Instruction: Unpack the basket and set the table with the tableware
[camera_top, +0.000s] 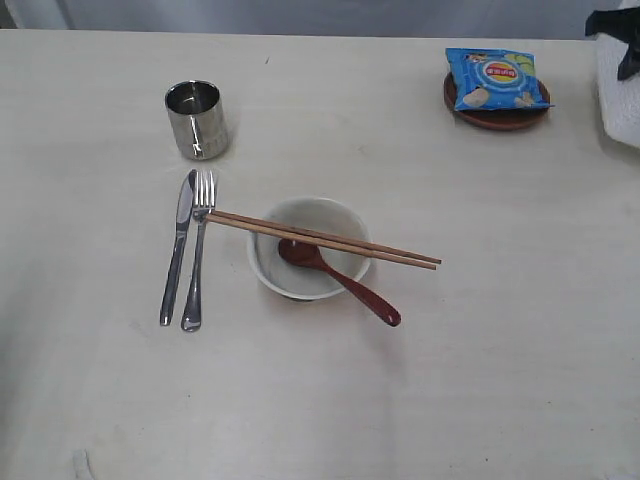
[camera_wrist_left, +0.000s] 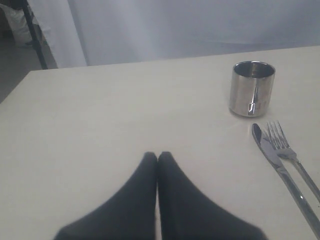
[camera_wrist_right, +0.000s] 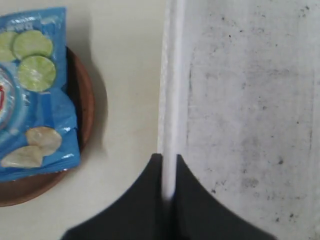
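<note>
On the table (camera_top: 480, 380) the steel cup (camera_top: 197, 119) stands at the back left, with the knife (camera_top: 177, 248) and fork (camera_top: 197, 250) side by side in front of it. The cream bowl (camera_top: 300, 285) sits mid-table with the wooden spoon (camera_top: 340, 279) in it and the chopsticks (camera_top: 325, 238) across its rim. The brown plate (camera_top: 497, 113) at the back right carries the blue chip bag (camera_top: 495, 78). My right gripper (camera_wrist_right: 169, 159) is shut on the rim of the white basket (camera_wrist_right: 250, 100), which shows at the far right edge (camera_top: 620, 95). My left gripper (camera_wrist_left: 157, 156) is shut and holds nothing, above bare table near the cup (camera_wrist_left: 252, 88).
The table's far edge (camera_top: 300, 33) runs along a grey curtain. In the right wrist view the basket's wall stands close beside the plate (camera_wrist_right: 82, 100) and the chip bag (camera_wrist_right: 35, 90).
</note>
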